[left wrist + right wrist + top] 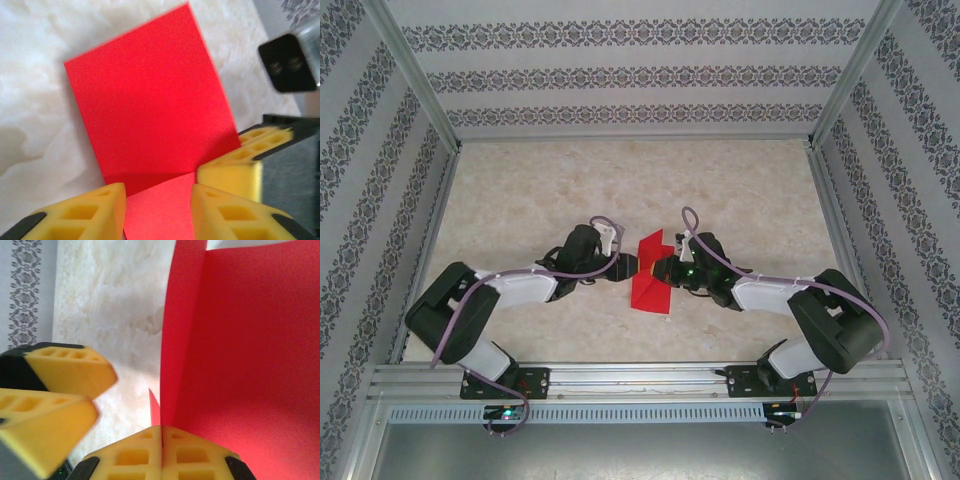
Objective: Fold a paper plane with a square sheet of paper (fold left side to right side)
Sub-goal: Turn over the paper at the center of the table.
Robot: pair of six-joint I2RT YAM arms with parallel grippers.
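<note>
The overhead camera is looking down from behind the arm bases [505, 383] across the whole table [520, 180]. Both wrist cameras are peering closely past yellow fingertips [90, 210] at the square sheet of paper [651, 288], shared by all views.

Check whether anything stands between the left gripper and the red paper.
Nothing visible does. The left gripper is right at the square sheet of paper, jaws open with red paper showing between them. The right gripper is shut on the sheet close beside it.

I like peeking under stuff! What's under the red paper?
The pale table shows around the paper, which is held up over it. What it covers is hidden. The right gripper pinches one lifted edge.
</note>
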